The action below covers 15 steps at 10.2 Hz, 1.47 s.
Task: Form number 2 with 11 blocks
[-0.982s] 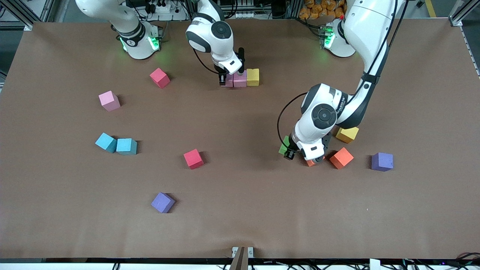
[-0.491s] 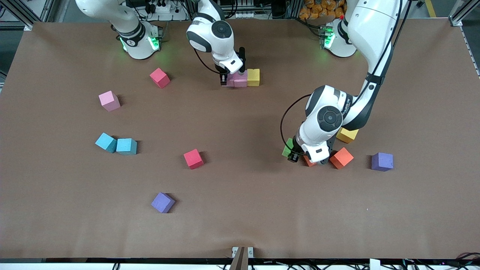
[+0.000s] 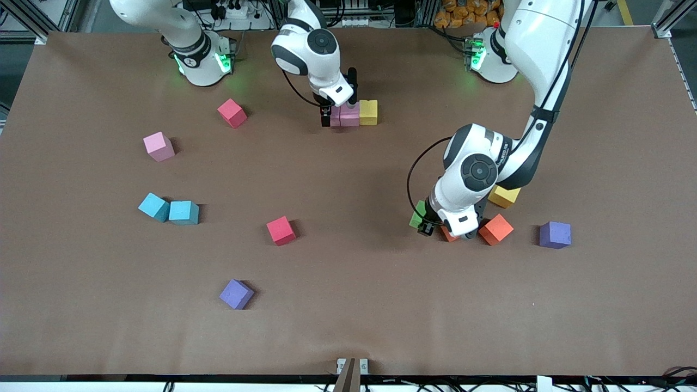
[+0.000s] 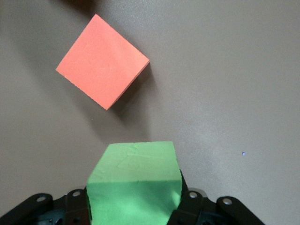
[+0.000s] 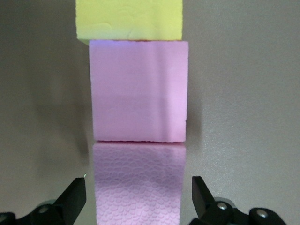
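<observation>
Two glossy white arms with black joint caps, looping black cables, green-lit bases and black-fingered grippers.

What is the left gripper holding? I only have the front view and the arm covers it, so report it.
Observer: The left wrist view shows the left gripper shut on a green block.
Operator: Check the nearest orange block.
Observer: That orange block lies apart from the green one, with bare table between them.
Operator: Report the right gripper.
Observer: In the right wrist view the right gripper stands open around the end pink block, with a gap at each finger. That block sits in line with the second pink block and the yellow block.
</observation>
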### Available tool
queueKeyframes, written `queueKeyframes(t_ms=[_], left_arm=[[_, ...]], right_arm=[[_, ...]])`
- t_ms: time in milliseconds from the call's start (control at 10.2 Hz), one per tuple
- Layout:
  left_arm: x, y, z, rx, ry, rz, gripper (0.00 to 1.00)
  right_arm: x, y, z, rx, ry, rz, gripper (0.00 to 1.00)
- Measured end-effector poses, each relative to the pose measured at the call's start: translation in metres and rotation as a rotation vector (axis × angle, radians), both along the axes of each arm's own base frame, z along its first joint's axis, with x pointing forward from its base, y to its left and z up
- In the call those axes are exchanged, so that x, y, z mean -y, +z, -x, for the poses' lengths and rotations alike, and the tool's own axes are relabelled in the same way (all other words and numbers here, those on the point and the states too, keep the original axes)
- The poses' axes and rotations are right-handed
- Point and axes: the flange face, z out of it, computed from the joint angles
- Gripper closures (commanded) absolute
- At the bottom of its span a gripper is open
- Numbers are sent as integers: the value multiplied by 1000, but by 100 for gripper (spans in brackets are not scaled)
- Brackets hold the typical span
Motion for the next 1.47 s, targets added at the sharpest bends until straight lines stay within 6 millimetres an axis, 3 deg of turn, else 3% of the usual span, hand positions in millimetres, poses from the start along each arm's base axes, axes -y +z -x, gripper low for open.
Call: queueKeyframes(t_ms=[491,1080,1277,1473], left_arm=[[7,11,-3,35,-125,-5,87],[6,36,9,-4,-643,-14,87],[1,48,15,-41,-795,-11,86],[-3,45,22,-66,-862,-14,86]], right_arm=[[-3,5,-4,6,-6,-8,0],[1,20,-8,-19,-40,26,0],[1,31,-22,-12,-66,16,0],[-5,66,-57,-25,-115,46,0]])
